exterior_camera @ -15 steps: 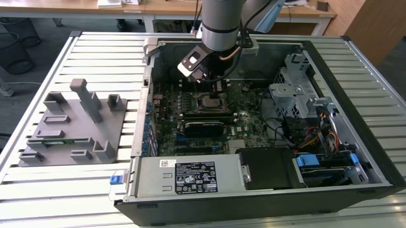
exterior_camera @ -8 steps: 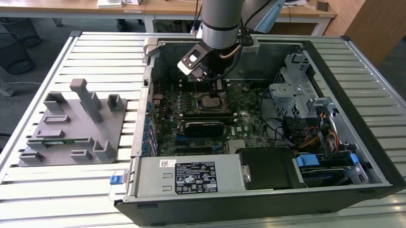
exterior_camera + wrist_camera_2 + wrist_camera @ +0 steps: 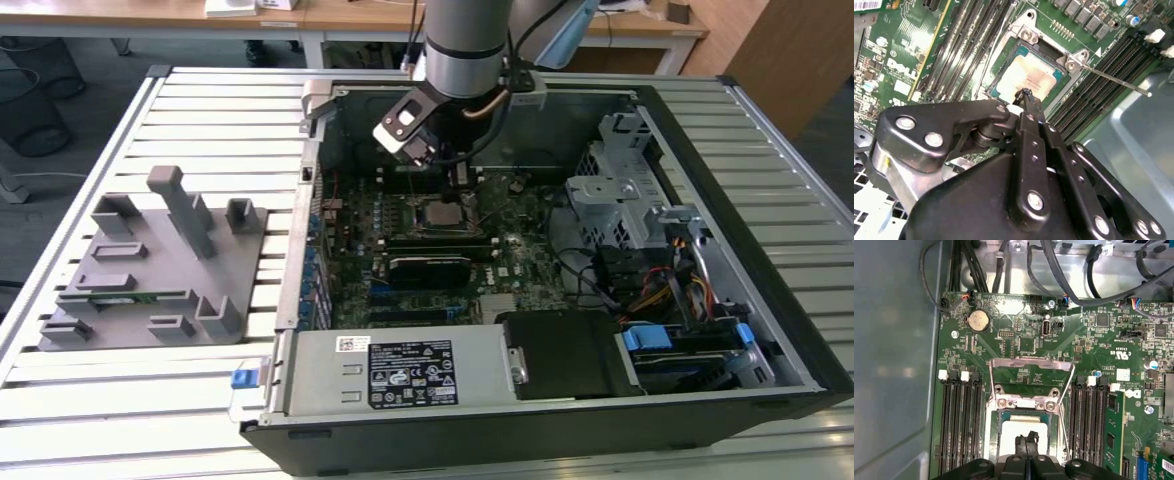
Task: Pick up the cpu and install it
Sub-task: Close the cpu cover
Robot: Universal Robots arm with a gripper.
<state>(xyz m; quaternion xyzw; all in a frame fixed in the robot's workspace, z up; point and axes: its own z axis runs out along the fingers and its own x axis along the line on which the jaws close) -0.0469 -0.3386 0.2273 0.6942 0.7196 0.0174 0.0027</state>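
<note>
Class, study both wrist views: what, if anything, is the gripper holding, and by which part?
Nothing. The gripper has its fingers shut together with nothing between them, their tips over the cpu.

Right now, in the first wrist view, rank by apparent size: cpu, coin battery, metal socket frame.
1. metal socket frame
2. cpu, partly hidden by the gripper, so a close call
3. coin battery, clearly smallest
</note>
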